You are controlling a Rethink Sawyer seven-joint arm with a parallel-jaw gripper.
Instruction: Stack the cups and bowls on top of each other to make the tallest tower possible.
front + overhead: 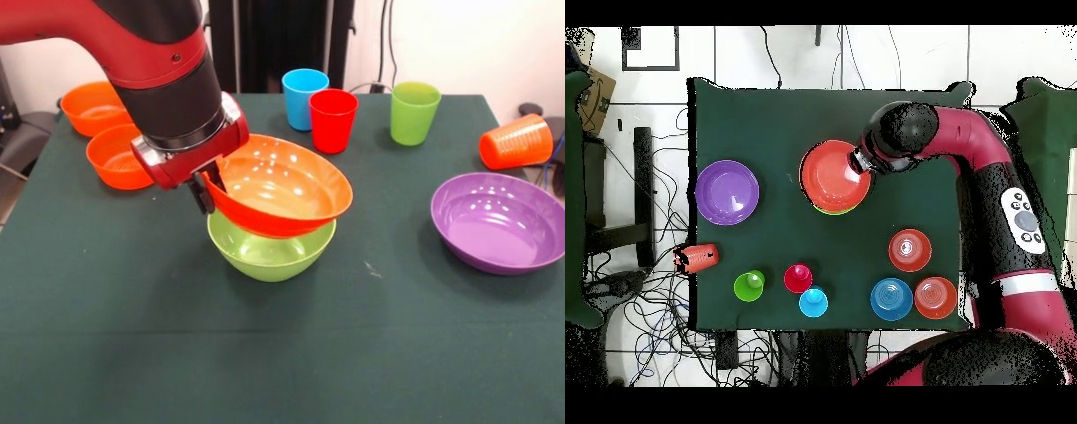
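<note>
On the green table [106, 291], four cups and six bowls show; the gripper [205, 187] pinches the tilted orange-red bowl [287, 185], mouth upward, above the lime green bowl [269, 252] at centre, purple bowl [499, 221] at three o'clock.

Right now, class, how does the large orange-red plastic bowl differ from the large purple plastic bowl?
The large orange-red plastic bowl is tilted, held at its rim by the gripper; the large purple plastic bowl sits level and untouched. The orange-red bowl is held over the large lime green plastic bowl; the purple one stands alone on the green table. Both are glossy, wide, mouth-up and empty.
</note>
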